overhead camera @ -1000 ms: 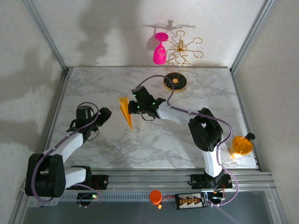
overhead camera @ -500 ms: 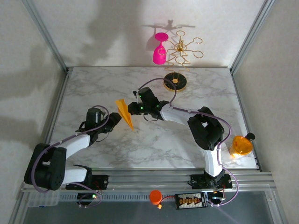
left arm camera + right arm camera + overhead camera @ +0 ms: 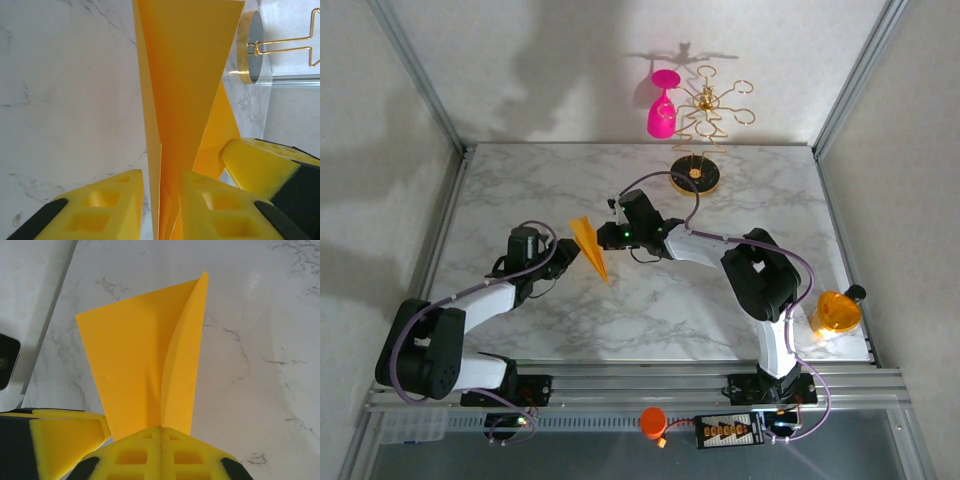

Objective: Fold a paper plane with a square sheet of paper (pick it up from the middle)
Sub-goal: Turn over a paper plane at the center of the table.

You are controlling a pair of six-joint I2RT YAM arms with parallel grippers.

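Note:
The paper plane [image 3: 588, 245], a narrow orange-yellow dart, stands on edge above the marble table's middle left. My right gripper [image 3: 608, 235] is shut on its centre fold from the right, and in the right wrist view the pads [image 3: 161, 429] meet on the plane [image 3: 135, 355]. My left gripper [image 3: 570, 258] reaches in from the left. In its wrist view the fingertips [image 3: 160, 174] straddle the splayed layers of the plane [image 3: 185, 75], with a thin gap still showing beside the left finger [image 3: 120, 190]. The right gripper's yellow finger [image 3: 260, 160] is close by.
A gold stand [image 3: 696, 172] with a pink wine glass [image 3: 662, 110] hanging on it is at the back centre; its base [image 3: 248, 47] shows past the plane. A round orange disc [image 3: 837, 312] sits at the right edge. Metal rails border the table.
My left arm has swung right to the plane and its jaws have narrowed around the paper. The right gripper has kept its grip, shifting slightly.

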